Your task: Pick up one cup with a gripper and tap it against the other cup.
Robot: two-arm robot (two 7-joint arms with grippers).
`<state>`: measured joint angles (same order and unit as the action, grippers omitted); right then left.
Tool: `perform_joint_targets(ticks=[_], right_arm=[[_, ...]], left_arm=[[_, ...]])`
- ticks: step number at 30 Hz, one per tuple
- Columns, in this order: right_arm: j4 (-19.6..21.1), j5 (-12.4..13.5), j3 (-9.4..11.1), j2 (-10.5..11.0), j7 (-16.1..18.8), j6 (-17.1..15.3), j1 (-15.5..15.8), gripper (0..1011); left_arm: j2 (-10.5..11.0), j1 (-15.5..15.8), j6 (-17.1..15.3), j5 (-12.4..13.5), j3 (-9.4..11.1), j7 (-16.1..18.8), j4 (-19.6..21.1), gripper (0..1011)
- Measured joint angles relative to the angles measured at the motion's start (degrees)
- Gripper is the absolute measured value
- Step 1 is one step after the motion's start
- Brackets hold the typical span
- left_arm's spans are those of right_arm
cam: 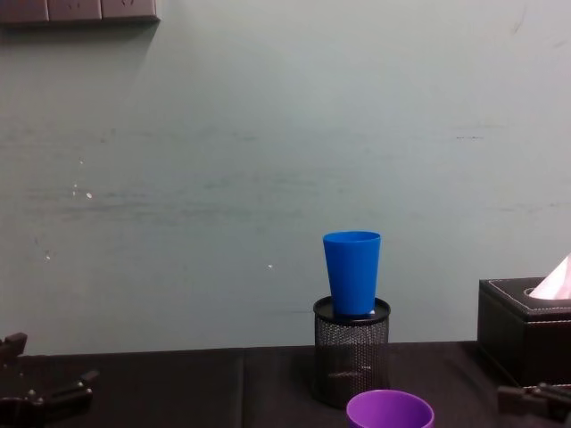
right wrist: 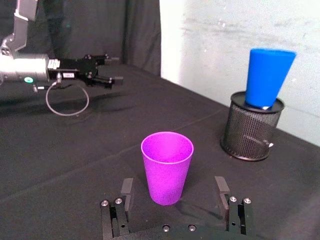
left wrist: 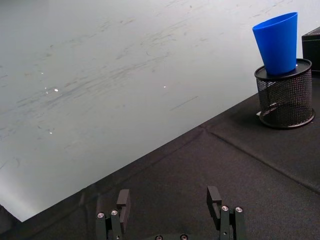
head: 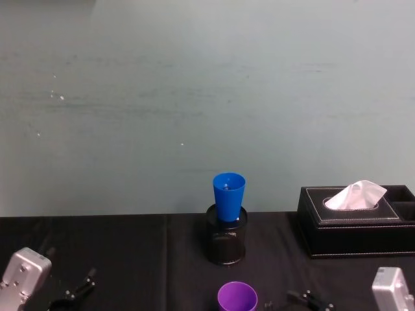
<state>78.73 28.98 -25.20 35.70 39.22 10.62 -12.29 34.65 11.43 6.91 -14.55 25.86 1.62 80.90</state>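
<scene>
Before the spread right gripper stands purple cup; blue cup sits in mesh holder.

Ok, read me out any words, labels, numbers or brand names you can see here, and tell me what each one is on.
White label on the left gripper: too small to read.
Purple cup, blue cup, black mesh holder, tissue box: no writing to be seen on any of them.
Nothing here can be quoted.
</scene>
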Motion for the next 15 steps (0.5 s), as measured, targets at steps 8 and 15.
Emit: perform_joint_targets(ticks=[8,15], right_arm=[[-5.7,-1.7,-2.3,-3.3,3.4,-1.0,-4.4,1002],[-11.4,-2.8,-4.0,-6.7,5.6,0.0,-8.5,1002]], left_arm=[[0.0,0.0,0.0,0.0,0.0,0.0,0.0,1000],[0.0,0.0,0.0,0.0,0.0,0.0,0.0,1000]])
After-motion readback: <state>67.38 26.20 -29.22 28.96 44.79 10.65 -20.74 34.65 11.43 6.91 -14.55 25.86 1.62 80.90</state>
